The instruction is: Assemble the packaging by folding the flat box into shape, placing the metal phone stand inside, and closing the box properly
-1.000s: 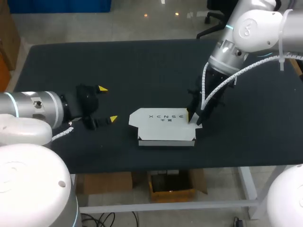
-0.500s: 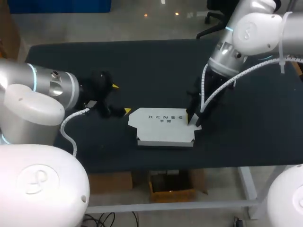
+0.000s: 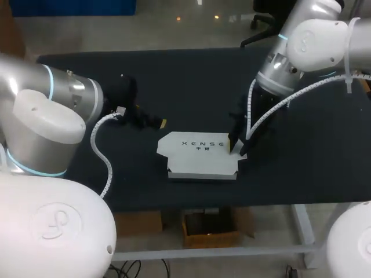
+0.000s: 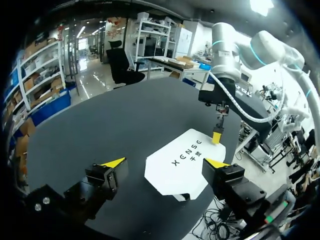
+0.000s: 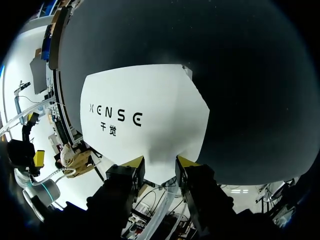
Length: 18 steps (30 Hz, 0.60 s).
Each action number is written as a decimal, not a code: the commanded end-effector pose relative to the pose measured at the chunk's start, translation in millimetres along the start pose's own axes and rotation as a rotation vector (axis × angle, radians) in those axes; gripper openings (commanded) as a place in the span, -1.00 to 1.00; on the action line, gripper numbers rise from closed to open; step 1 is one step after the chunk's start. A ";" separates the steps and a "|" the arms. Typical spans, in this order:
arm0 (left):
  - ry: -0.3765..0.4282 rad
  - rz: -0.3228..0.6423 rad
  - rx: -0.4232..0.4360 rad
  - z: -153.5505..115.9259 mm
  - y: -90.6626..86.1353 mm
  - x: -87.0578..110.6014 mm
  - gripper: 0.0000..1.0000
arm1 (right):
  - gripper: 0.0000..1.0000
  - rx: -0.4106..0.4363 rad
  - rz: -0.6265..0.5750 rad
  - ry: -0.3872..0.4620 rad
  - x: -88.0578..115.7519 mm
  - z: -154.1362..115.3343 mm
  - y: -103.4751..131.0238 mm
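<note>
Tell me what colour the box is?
The box is white, clearest in the right wrist view.

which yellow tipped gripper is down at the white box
The right gripper: it is down at the right edge of the flat white cardboard box. The left gripper hangs open over the black table, short of the box's left side.

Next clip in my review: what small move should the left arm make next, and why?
Probably ease the left gripper forward to the flat box's left edge to take hold of a flap. The box lies unfolded on the table, and the right gripper stands at its right edge. The left gripper is open just short of the box and holds nothing.
</note>
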<state>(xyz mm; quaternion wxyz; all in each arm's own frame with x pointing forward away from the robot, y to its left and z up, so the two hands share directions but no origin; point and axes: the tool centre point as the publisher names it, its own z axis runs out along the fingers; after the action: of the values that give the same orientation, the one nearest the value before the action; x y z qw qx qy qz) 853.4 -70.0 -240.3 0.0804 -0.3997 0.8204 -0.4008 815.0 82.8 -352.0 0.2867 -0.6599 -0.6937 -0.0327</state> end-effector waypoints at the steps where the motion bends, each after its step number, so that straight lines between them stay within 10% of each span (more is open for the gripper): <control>1: -0.030 -0.120 -0.068 1.6 -4.8 4.6 1.00 | -0.26 -0.005 0.000 -0.001 -0.3 1.7 -1.4; 18: -0.142 -0.758 -0.442 21.8 0.1 16.8 1.00 | -0.25 -0.001 0.001 0.005 -2.4 6.0 0.8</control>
<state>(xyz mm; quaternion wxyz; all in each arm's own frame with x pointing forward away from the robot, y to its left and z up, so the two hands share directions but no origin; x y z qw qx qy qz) 847.0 -88.4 -254.4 -0.0248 -0.6317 0.6949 -0.3428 813.2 82.5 -357.2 0.2878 -0.6604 -0.6927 -0.0346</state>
